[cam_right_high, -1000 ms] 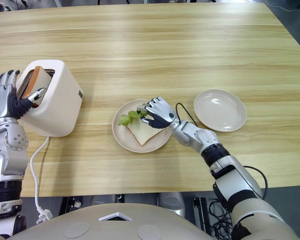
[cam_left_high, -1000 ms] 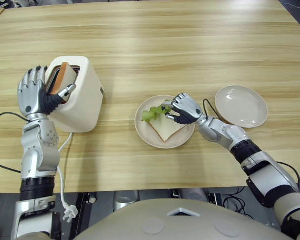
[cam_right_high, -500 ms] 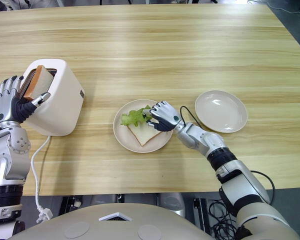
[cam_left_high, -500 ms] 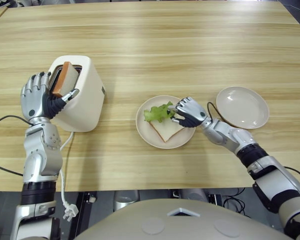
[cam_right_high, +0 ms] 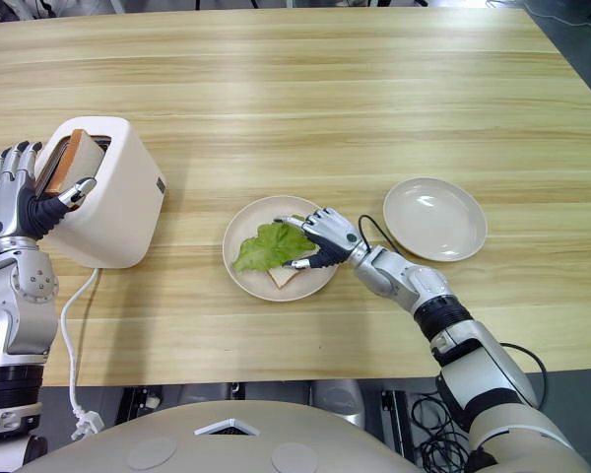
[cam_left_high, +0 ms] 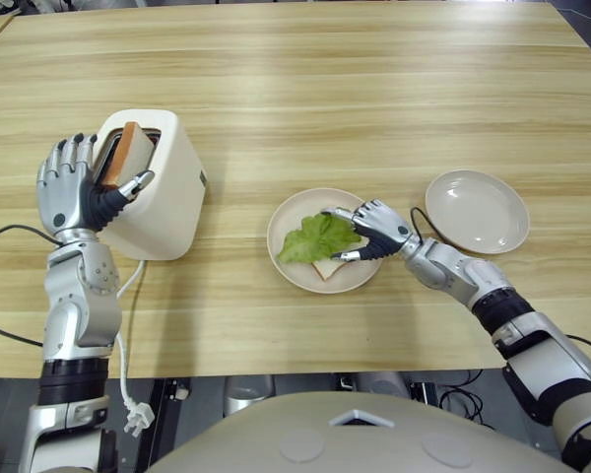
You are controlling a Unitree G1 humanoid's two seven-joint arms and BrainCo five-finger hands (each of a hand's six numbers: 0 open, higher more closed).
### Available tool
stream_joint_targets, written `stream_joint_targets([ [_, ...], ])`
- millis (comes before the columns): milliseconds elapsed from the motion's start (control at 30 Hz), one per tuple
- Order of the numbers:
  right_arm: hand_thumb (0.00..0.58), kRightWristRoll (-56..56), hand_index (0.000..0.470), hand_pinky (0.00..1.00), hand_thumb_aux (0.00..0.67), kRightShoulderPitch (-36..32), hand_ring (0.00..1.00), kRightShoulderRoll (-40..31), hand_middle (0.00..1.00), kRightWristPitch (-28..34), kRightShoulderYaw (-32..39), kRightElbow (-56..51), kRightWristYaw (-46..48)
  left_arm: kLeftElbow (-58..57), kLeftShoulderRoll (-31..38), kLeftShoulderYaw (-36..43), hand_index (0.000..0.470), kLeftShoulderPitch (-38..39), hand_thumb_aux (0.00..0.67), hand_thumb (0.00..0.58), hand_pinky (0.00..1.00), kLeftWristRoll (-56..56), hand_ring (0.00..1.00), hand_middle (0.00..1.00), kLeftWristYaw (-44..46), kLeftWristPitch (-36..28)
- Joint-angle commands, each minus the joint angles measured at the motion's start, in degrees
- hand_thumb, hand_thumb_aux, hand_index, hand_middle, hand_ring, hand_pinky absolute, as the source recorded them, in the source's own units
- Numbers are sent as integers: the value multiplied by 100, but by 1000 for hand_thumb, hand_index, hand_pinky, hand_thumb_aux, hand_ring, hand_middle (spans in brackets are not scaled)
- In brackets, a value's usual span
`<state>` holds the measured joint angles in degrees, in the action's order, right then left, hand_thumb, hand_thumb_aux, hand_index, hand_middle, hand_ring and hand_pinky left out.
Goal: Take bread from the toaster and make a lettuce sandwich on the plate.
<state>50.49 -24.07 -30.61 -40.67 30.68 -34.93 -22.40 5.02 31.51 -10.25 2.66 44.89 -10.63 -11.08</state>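
Observation:
A cream toaster (cam_left_high: pixel 163 187) stands on the table's left with a slice of bread (cam_left_high: pixel 128 153) upright in its slot. My left hand (cam_left_high: pixel 71 185) is beside the toaster's left edge, fingers spread around the slice without closing on it. On the beige plate (cam_left_high: pixel 288 264) in the middle lies a slice of bread (cam_left_high: pixel 334 265), mostly covered by a green lettuce leaf (cam_left_high: pixel 315 237). My right hand (cam_left_high: pixel 376 230) rests over the plate's right side, fingers open, its fingertips at the leaf's edge.
A second, empty plate (cam_left_high: pixel 477 210) sits to the right of the sandwich plate. The toaster's white cable (cam_left_high: pixel 125 345) runs off the table's front edge, ending in a plug. Bare wooden table stretches across the far half.
My right hand let go of the lettuce; the leaf now lies spread flat over the bread, and the fingers have opened. My left hand shifted slightly by the toaster slot.

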Motion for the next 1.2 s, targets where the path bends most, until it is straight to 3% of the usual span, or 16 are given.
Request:
stream_joint_targets([
  [33, 0, -42, 0, 631, 0, 59, 631, -45, 631, 64, -81, 177, 80, -122, 73, 36, 0, -2, 0, 0, 0, -34, 0, 0, -30, 1],
  [100, 0, -41, 0, 314, 0, 54, 314, -66, 314, 109, -135, 231, 57, -140, 64, 57, 0, 3, 0, 0, 0, -41, 0, 0, -39, 5],
  [367, 0, -181, 0, 239, 0, 24, 239, -149, 239, 231, -485, 675, 6, -225, 78, 120, 0, 31, 0, 0, 0, -72, 0, 0, -51, 9],
  [400, 0, -216, 0, 212, 0, 10, 212, -182, 212, 250, -566, 756, -15, -235, 85, 139, 328, 28, 478, 532, 0, -74, 0, 0, -35, 14],
  [433, 0, -246, 0, 212, 0, -6, 212, -212, 212, 265, -640, 829, -38, -245, 92, 159, 328, 26, 478, 532, 0, -73, 0, 0, -16, 19],
  [467, 0, -292, 0, 180, 0, -27, 180, -248, 180, 268, -752, 922, -75, -253, 114, 195, 460, 24, 670, 580, 0, -61, 0, 0, 20, 28],
  [700, 0, -363, 0, 98, 0, 24, 98, -317, 98, 309, -1127, 1268, -186, -347, 191, 270, 460, -38, 670, 580, 0, -64, 0, 0, 46, 42],
  [1167, 0, -292, 0, 75, 0, 103, 75, -96, 75, 425, -1139, 1082, -342, 291, 329, 244, 460, -881, 670, 580, 0, 80, 0, 0, -90, 89],
  [1200, 0, -291, 0, 71, 0, 96, 71, -90, 71, 432, -1148, 1056, -362, 355, 323, 231, 460, -950, 670, 580, 1000, 91, 1000, 1000, -92, 73],
])
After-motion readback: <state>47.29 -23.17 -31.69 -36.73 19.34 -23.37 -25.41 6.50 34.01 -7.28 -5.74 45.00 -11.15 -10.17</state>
